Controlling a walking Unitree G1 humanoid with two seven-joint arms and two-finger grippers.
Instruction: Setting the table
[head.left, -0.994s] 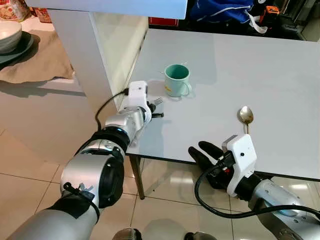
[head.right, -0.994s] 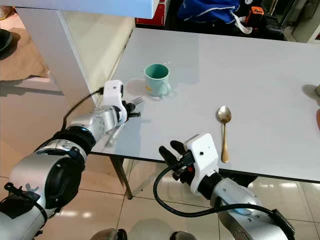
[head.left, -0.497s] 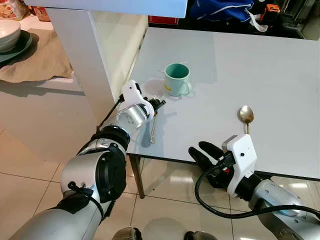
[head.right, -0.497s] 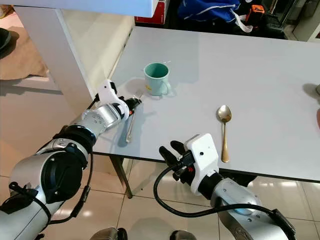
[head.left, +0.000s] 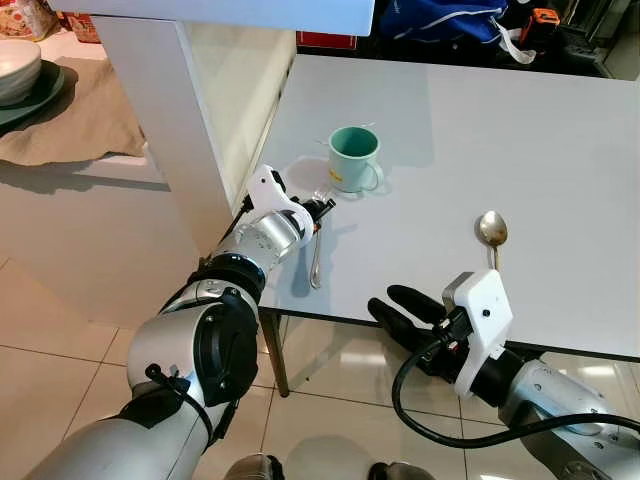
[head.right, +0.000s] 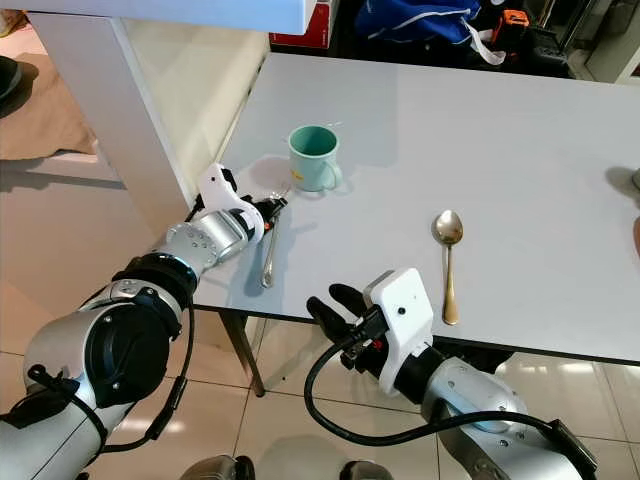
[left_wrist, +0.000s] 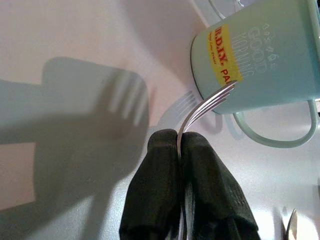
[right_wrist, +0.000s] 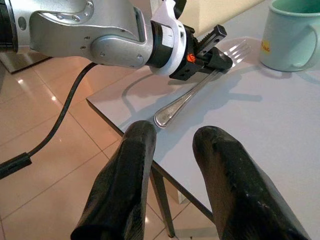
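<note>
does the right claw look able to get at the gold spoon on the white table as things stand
Probably yes. The right claw hangs open just off the white table's near edge, and the gold metal spoon lies flat close to that edge with bare tabletop around it. The left claw, holding the silver fork, is well aside.

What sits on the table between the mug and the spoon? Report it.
Nothing: between the mug and the spoon the table is bare, as the left eye view shows.

The pale green mug, at the upper right of the left wrist view, carries faint raised letters reading "GOOD MORNING". Beside them on its wall is a yellow label with red print, of which only "R.D.IX. PA" can be made out.
</note>
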